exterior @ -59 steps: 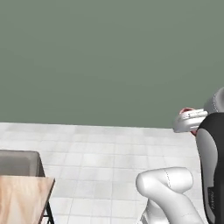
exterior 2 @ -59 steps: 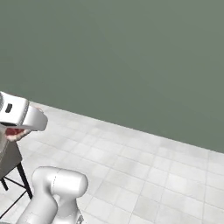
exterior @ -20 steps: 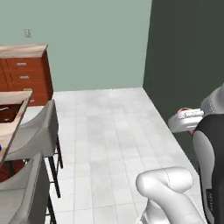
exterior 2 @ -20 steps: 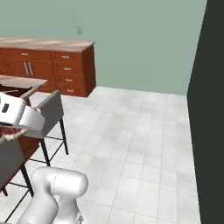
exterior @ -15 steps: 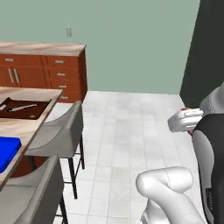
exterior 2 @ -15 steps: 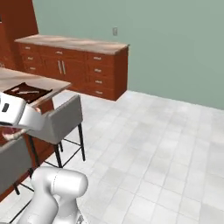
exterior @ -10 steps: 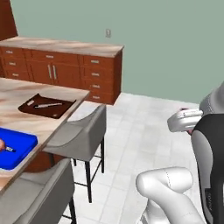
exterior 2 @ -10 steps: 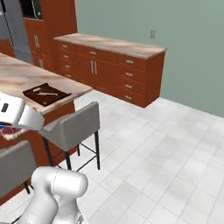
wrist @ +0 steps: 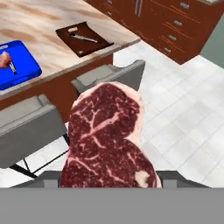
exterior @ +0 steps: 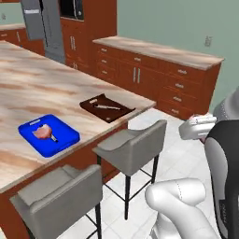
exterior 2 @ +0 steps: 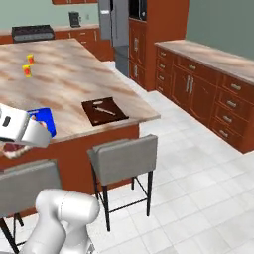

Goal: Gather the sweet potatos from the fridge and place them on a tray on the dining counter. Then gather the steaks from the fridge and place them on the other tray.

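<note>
Gripper (wrist: 109, 186), fingertips hidden, seemingly clamps a steak (wrist: 107, 140) above white tiled floor (exterior: 182, 154), beside the counter (exterior: 42, 88) bearing blue tray (exterior: 49, 135) and brown tray (exterior: 106, 107); stools (exterior: 133, 147) alongside.

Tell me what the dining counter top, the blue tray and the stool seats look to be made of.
Dining counter top: tan-pink with darker streaks, looks like polished marbled stone or wood-look laminate; a rendering leaves that open. Blue tray: uniform bright blue, rounded corners, probably smooth plastic. Stools: flat matte grey seats, possibly moulded plastic or fabric, on thin dark legs that look like metal.
</note>
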Controlling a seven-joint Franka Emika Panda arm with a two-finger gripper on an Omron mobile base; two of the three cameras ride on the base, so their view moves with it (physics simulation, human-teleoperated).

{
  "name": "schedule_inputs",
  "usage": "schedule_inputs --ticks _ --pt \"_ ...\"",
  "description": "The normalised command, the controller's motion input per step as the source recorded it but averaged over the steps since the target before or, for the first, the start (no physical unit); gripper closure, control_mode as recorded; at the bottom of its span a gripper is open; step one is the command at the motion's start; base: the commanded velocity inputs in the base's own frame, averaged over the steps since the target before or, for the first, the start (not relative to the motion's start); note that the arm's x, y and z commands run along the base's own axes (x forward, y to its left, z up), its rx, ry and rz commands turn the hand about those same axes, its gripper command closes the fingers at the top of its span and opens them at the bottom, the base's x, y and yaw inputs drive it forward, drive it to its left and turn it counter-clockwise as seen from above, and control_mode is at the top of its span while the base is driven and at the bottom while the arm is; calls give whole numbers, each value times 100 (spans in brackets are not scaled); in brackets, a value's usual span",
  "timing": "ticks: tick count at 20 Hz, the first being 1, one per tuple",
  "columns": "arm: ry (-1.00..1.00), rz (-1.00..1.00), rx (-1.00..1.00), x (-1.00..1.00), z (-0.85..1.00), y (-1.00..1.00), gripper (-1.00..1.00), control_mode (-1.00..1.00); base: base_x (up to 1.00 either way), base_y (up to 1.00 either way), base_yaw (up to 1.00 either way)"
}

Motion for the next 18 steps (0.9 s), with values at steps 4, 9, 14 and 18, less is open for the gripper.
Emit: schedule_inputs --ticks 4,9,14,18 --pt "0 0 0 0 0 0 100 100 58 0 77" --pt "0 0 0 0 0 0 100 100 69 -7 68" --pt "0 0 0 0 0 0 100 100 54 -47 45" --pt "0 0 0 0 0 0 100 100 39 -31 22"
